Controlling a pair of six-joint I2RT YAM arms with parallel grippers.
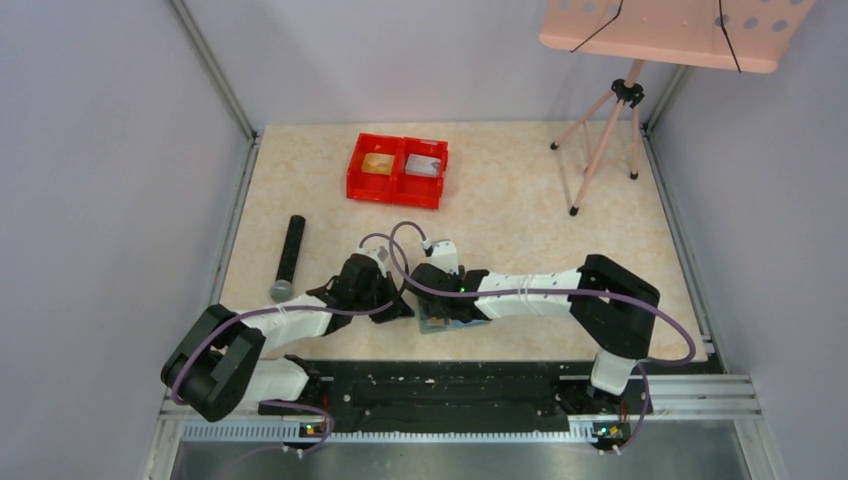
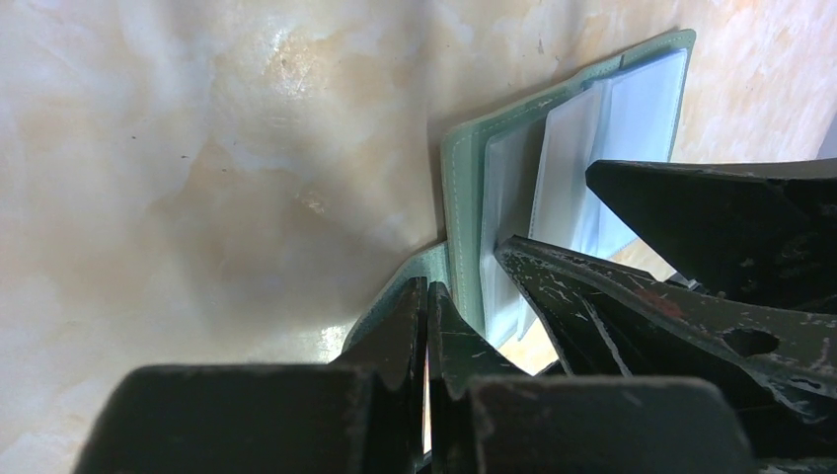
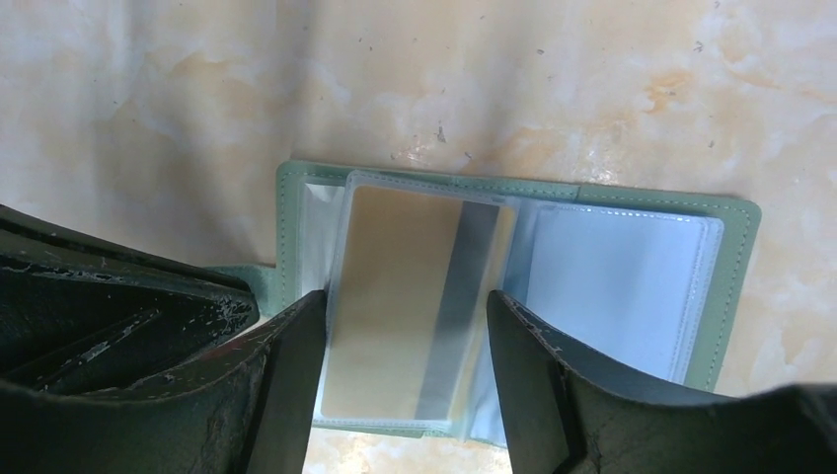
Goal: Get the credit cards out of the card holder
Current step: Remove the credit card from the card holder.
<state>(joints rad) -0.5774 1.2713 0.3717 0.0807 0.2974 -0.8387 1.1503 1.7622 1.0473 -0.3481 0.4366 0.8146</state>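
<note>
The sage-green card holder (image 3: pixel 646 197) lies open on the table near the front edge, also in the top view (image 1: pixel 442 324) and the left wrist view (image 2: pixel 459 197). A gold-yellow credit card (image 3: pixel 395 286) with a dark stripe sits in a clear inner pocket. The pale blue-grey pockets beside it hide any other cards. My right gripper (image 3: pixel 405 306) is open, one finger on each long side of that card's pocket. My left gripper (image 2: pixel 426 296) is shut on the card holder's small edge tab. Both grippers meet over the wallet, left (image 1: pixel 400 305) and right (image 1: pixel 440 298).
A red double bin (image 1: pixel 395 195) stands at the back with a gold card (image 1: pixel 377 163) in its left half and a pale card (image 1: pixel 424 165) in its right. A black cylinder (image 1: pixel 289 255) lies left. A pink-topped tripod (image 1: pixel 605 120) stands back right.
</note>
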